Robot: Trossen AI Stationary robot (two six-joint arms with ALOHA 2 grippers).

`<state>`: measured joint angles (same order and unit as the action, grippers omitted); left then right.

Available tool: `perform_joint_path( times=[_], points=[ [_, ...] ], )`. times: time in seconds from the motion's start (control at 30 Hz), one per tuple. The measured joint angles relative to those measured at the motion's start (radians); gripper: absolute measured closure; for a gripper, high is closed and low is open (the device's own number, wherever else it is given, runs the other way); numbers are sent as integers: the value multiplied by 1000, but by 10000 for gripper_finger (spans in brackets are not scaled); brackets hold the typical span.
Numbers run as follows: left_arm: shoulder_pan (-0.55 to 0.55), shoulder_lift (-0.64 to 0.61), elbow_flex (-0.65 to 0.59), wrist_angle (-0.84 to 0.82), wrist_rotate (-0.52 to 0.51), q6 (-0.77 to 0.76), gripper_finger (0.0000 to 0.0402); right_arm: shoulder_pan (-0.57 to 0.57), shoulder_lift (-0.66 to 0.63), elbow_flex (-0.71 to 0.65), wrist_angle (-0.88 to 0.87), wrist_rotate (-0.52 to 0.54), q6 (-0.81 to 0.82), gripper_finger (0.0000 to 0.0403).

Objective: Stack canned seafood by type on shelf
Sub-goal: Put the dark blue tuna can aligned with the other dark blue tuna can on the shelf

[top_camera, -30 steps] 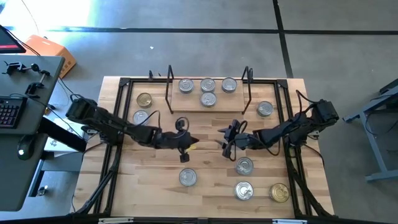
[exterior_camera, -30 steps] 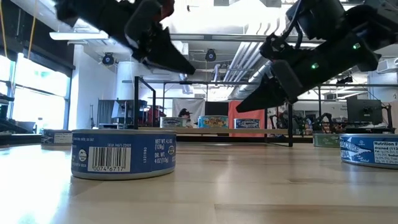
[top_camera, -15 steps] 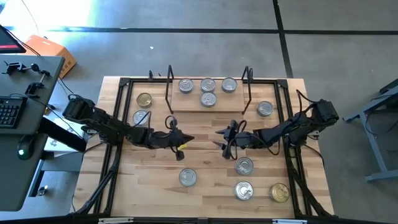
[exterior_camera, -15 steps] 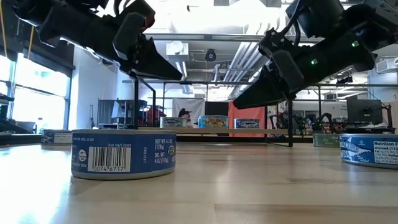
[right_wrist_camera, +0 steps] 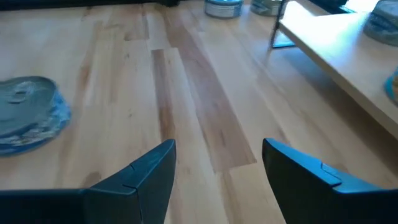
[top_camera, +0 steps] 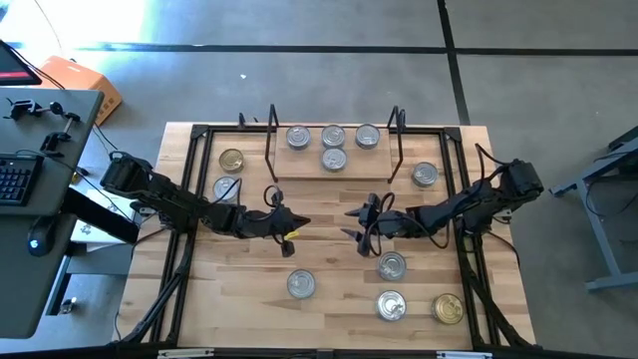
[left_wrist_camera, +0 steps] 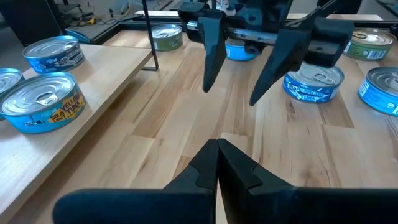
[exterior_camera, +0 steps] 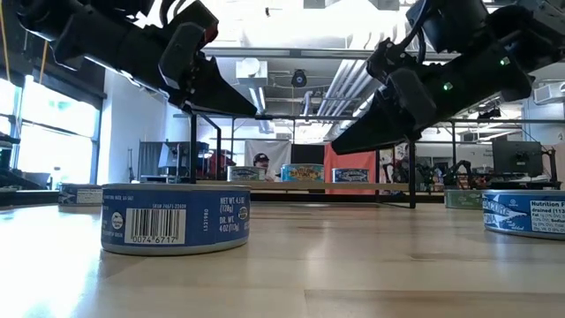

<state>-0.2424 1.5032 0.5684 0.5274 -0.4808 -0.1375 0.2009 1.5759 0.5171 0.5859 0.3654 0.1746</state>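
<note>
Several silver-lidded tins stand on the shelf, a light plank between two black wire uprights at the table's far side. More tins stand loose on the table: a gold one and a silver one at the left, one at the right, and several near the front. My left gripper hovers shut over mid-table, holding nothing. My right gripper faces it a short way off, open and empty. Both hang clear of the tabletop in the low view.
A black frame runs around the tabletop. Bare wood lies under and between the two grippers. A silver tin stands just nearside of my right gripper. A gold tin sits at the near right corner.
My left gripper has drawn back a little toward the table's left edge, sunk slightly and tipped its fingers nearer level. It has stayed shut. No tin has moved.
</note>
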Motion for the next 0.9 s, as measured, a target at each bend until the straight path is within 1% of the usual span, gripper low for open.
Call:
perform_joint_path(
  times=[0.13,0.27,0.37,0.47,0.57,0.7,0.8,0.9],
  points=[
    [0,0,0,-1,0,0,401,4,-61,0,-63,-8,-20,171],
    [0,0,0,-2,0,16,401,11,-177,1,-172,-7,-44,171],
    [0,1,1,-4,0,16,401,24,-277,43,-344,-7,-39,171],
    [0,1,1,-5,0,16,401,51,-342,137,-569,-5,-3,171],
    [0,1,1,-5,0,16,401,99,-346,253,-799,21,85,171],
    [-1,1,1,-5,0,12,401,190,-309,377,-1075,13,206,171],
    [-3,1,1,-6,0,10,401,260,-288,438,-1232,-13,347,171],
    [-8,1,1,-6,3,10,401,321,-280,469,-1346,-97,549,171]
  ],
)
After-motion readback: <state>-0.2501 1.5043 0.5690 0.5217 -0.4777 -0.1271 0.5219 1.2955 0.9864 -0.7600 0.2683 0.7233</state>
